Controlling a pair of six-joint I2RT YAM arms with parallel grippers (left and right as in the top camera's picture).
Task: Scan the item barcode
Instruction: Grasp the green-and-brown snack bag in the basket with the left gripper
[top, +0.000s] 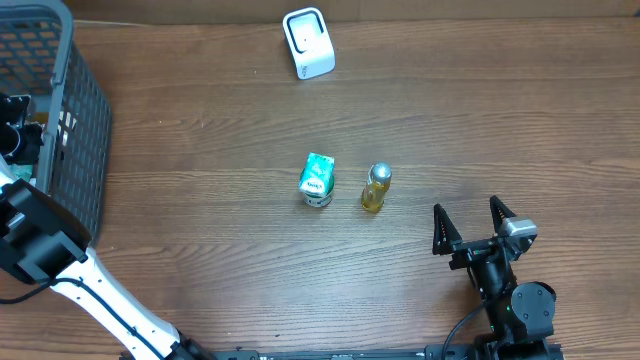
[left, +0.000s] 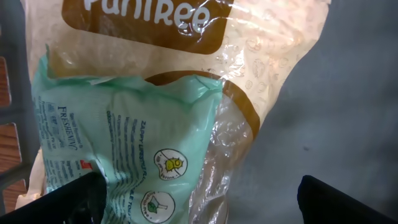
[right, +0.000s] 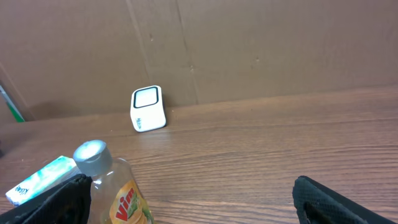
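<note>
Overhead and wrist views of the scanning bench. The scanner (top: 308, 42) (right: 148, 109), a small white box with a dark window, stands at the far edge of the table (top: 200, 250). Two items stand upright on the robot's side of the scanner, around mid-table: a green-and-white carton (top: 317, 180) (right: 40, 179) almost straight in front of it, and a yellow bottle (top: 376, 188) (right: 115, 186) with a silver cap just beside the carton, apart from it. The right gripper (top: 465, 205) (right: 193, 199) sits well apart from the scanner, beyond the bottle toward the near edge; its jaws are spread fully wide and hold nothing. Far to the scanner's left is a grey mesh basket (top: 70, 130), into which the left arm (top: 40, 240) reaches. Inside, the left gripper (left: 199, 199) hangs over a mint-green pouch (left: 124, 143) lying on a tan printed bag (left: 249, 62). Its jaws are likewise fully apart and empty, with one finger over the pouch's lower corner; whether it touches cannot be told.
</note>
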